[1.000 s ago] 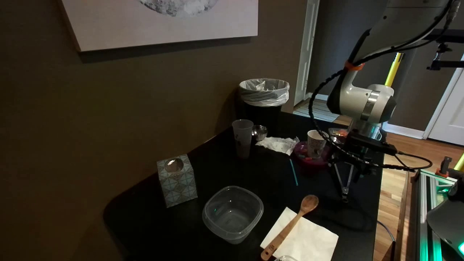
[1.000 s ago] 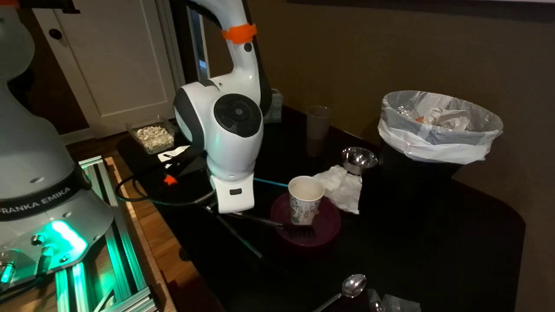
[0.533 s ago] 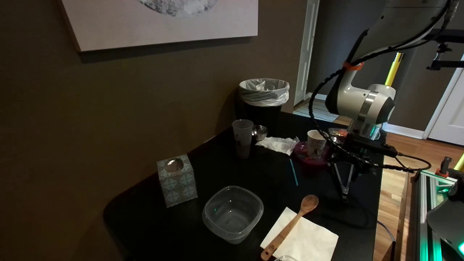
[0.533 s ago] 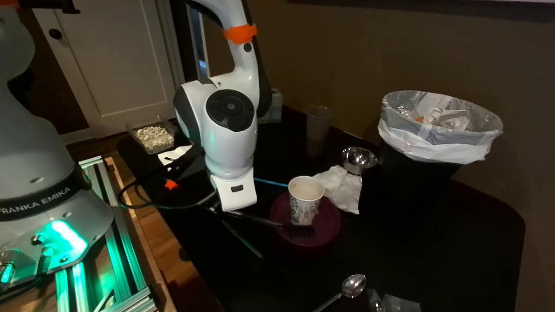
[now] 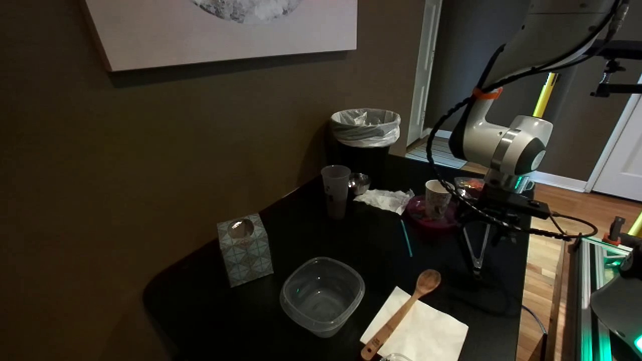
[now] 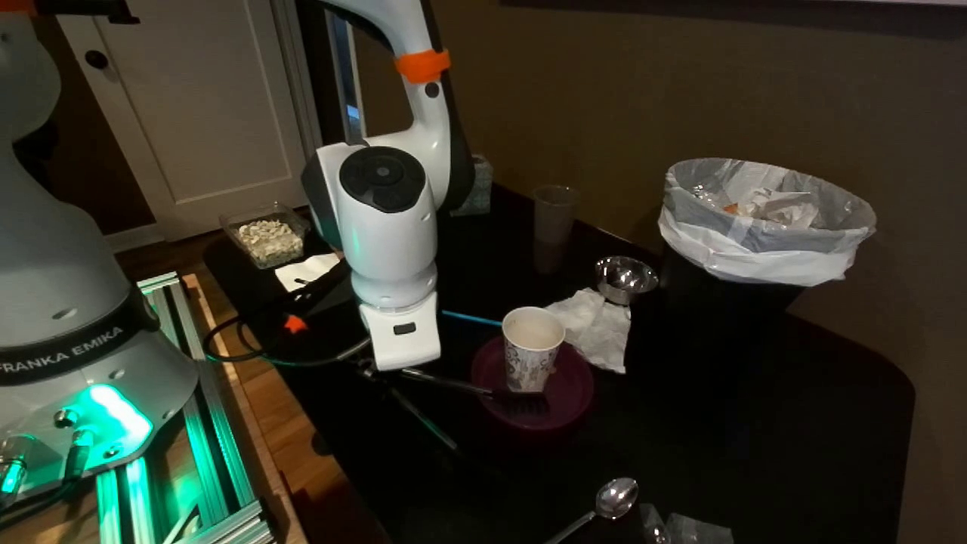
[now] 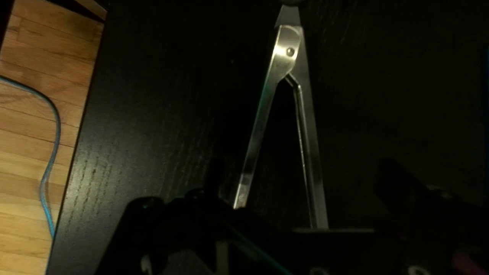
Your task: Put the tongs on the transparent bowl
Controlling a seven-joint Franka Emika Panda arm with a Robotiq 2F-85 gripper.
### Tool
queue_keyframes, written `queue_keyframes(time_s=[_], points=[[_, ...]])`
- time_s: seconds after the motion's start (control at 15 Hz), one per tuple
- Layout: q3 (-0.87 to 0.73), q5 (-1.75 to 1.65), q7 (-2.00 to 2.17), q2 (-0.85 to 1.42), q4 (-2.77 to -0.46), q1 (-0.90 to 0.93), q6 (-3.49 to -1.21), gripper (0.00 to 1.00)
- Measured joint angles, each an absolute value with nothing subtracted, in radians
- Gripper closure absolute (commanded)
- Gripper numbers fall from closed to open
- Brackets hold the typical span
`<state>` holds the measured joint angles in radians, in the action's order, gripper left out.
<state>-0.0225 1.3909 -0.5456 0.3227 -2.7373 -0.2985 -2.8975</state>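
Gripper (image 7: 300, 172): released, jaws spread. Tongs (image 7: 308, 118): 2 arms in V, seen between jaws. Transparent bowl (image 5: 322, 298): upright, well apart.

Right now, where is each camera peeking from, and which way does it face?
An exterior view: high, near the transparent bowl, facing along the table toward the bin; arm at right, a bit of base below.
An exterior view: high, near the metal spoon, facing along the table toward the tissue box; base at left, arm beside it.
Wrist view: beside the gripper, whose dark parts line the bottom, facing down at the tongs.
Both exterior views share the paper cup and purple dish.
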Motion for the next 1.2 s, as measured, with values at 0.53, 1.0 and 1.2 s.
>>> queue_keyframes(time_s=[0.53,1.0,1.2], points=[[0.026,1.57,-0.581,0.376,-2.688,-0.298,-2.987,0.0],[0.031,1.651,-0.655,0.419,-2.633,-0.296,-3.002,0.0],[0.027,1.651,-0.678,0.435,-2.624,-0.296,-3.003,0.17]])
